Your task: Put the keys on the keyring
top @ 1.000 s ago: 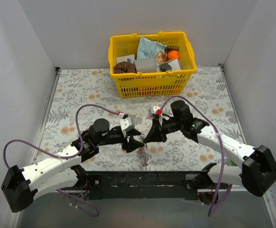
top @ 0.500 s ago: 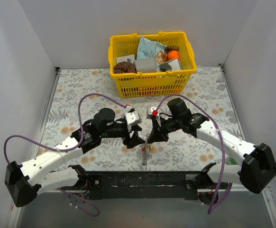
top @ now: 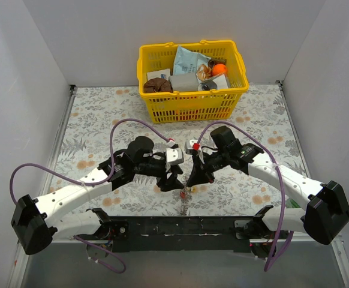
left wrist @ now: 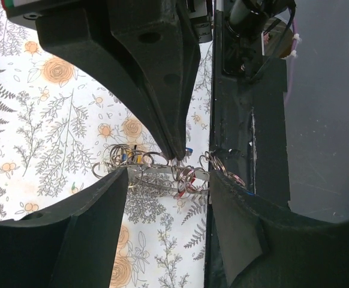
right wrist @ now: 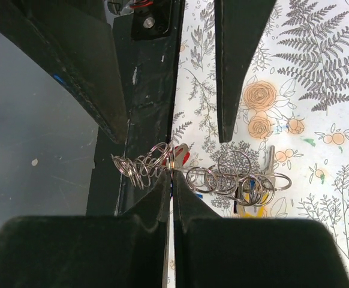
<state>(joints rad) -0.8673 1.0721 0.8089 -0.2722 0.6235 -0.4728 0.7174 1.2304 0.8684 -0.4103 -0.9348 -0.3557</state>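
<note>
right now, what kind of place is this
Likely a robot lab test cell: white walls box in a cloth-covered table, two arms are bolted at its near edge, and a yellow basket of assorted props sits at the back.

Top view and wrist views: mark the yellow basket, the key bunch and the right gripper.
yellow basket (top: 192,107), top view, front wall.
key bunch (right wrist: 207,178), right wrist view, tangled rings at its middle.
right gripper (right wrist: 171,182), right wrist view, closed fingertips.
</note>
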